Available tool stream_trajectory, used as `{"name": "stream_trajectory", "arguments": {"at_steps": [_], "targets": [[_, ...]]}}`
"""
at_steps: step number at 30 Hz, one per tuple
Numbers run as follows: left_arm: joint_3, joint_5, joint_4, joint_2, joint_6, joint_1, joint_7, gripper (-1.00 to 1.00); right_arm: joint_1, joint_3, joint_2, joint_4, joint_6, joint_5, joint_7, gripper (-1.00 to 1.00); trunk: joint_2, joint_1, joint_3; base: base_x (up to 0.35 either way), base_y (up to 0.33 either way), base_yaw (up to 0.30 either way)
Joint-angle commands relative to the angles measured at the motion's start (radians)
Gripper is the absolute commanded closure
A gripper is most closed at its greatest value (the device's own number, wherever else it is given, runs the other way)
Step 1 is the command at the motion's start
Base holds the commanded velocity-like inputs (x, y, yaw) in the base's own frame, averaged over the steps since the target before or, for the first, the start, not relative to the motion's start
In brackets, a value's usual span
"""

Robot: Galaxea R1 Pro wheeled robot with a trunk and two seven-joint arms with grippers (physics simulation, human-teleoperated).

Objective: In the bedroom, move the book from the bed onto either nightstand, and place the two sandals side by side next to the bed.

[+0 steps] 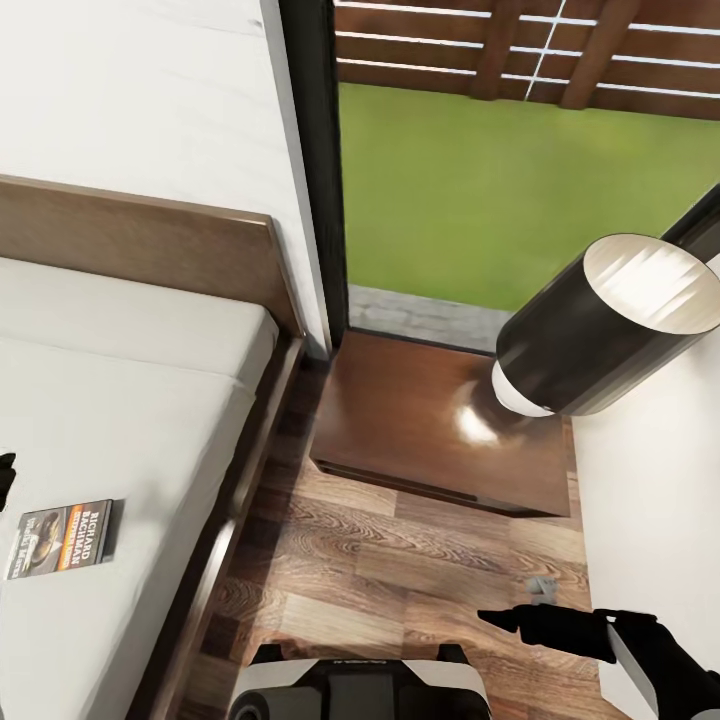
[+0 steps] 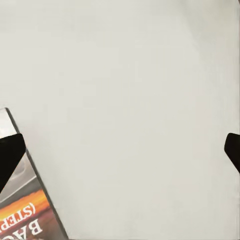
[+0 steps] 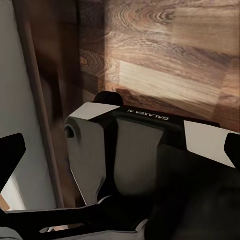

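The book (image 1: 60, 538) lies flat on the off-white mattress of the bed (image 1: 130, 400), near its floor-side edge; its dark cover has an orange band. In the left wrist view a corner of the book (image 2: 27, 215) lies beside one dark fingertip. My left gripper (image 2: 120, 155) hovers open over bare mattress, holding nothing. The nightstand (image 1: 440, 430) stands beyond the bed's corner, its glossy top bare on the near side. My right gripper (image 1: 520, 620) hangs open and empty over the plank floor in front of the nightstand. The sandals are out of view.
A black cylindrical lamp (image 1: 600, 330) looms over the nightstand's right part. Behind it a tall dark-framed window (image 1: 320, 170) shows grass. The brown headboard (image 1: 140, 240) runs along the white wall. My own base (image 1: 360, 690) sits on the wood floor (image 1: 400, 570) between bed and right wall.
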Motion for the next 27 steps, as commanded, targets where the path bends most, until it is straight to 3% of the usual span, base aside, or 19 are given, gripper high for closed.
{"name": "stream_trajectory", "arguments": {"at_steps": [1,8,20,23,27], "targets": [[-0.002,0.004,-0.022,0.0,0.006,0.0,0.011,-1.0,0.0,-0.001,-0.001,0.0,0.009,-0.006,0.002,-1.0,-0.001,0.0,-0.001,0.0,0.0,0.0],[-0.005,-0.026,-0.054,0.015,0.007,0.001,0.021,-1.0,-0.001,-0.001,-0.001,0.0,0.009,-0.005,0.001,-1.0,-0.001,0.0,-0.001,0.0,0.0,0.0],[0.001,-0.031,-0.052,0.036,0.006,0.008,0.019,-1.0,-0.001,-0.001,-0.002,0.0,0.009,-0.006,0.002,-1.0,-0.001,0.0,-0.001,0.0,0.0,0.0],[0.007,-0.031,-0.028,0.037,0.004,0.009,0.022,-1.0,-0.001,-0.001,-0.002,0.0,0.009,-0.006,0.002,-1.0,-0.001,0.0,-0.001,0.0,0.0,0.0],[0.013,-0.03,0.068,0.038,-0.002,0.009,0.023,-1.0,-0.001,-0.001,-0.003,0.0,0.009,-0.007,0.002,-1.0,-0.001,0.0,-0.001,0.0,0.0,0.0]]}}
